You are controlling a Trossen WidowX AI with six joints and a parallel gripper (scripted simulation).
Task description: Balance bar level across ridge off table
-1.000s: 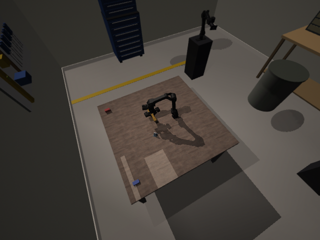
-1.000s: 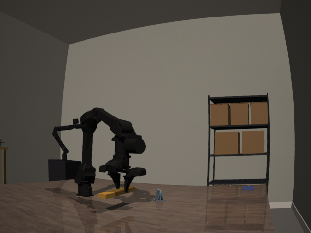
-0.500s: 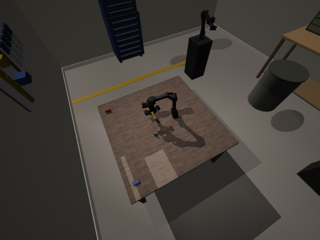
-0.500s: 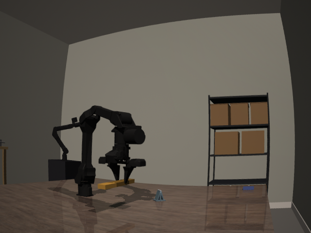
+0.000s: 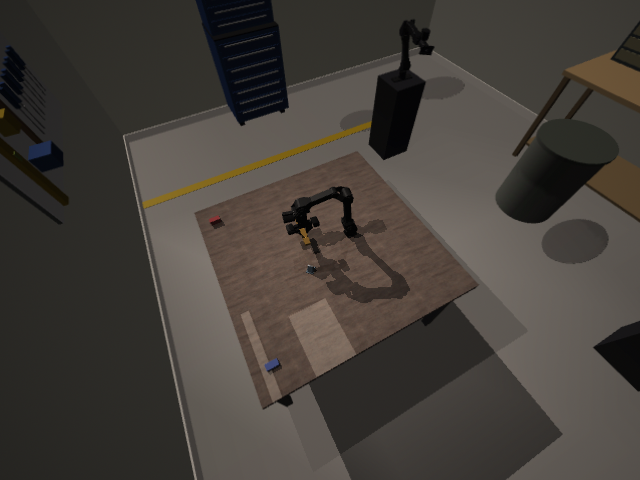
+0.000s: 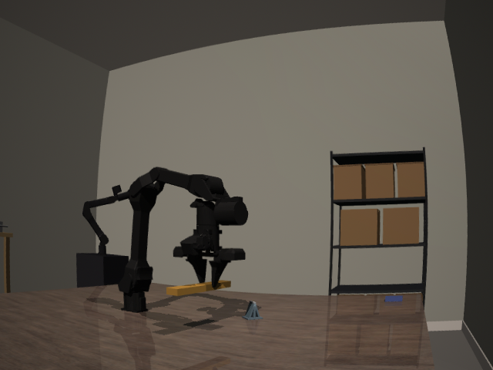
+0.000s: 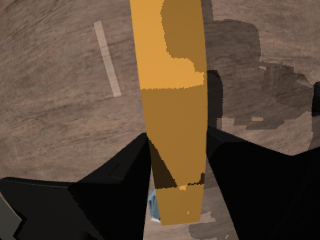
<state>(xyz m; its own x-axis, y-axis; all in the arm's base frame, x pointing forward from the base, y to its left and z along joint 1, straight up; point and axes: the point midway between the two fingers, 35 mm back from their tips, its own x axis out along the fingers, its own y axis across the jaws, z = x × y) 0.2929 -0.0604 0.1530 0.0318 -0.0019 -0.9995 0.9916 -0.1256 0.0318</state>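
The orange bar (image 5: 306, 239) (image 6: 182, 289) (image 7: 175, 110) hangs in the air above the table, looking about level in the exterior view, with its shadow on the wood below. My gripper (image 6: 209, 284) (image 7: 176, 136) is shut on the bar, one finger against each long side. The small blue-grey ridge (image 5: 310, 269) (image 6: 252, 311) stands upright on the table, apart from the bar and lower than it. In the wrist view, the ridge (image 7: 154, 206) shows only in part, beside the bar's near end; the bar hides the rest.
A blue block (image 5: 272, 364) (image 6: 394, 298) lies on a pale strip (image 5: 253, 333) near the table's edge. A pale rectangle (image 5: 323, 335) marks the table nearby. A red block (image 5: 215, 220) lies near another corner. The arm's base stands on the table behind the gripper.
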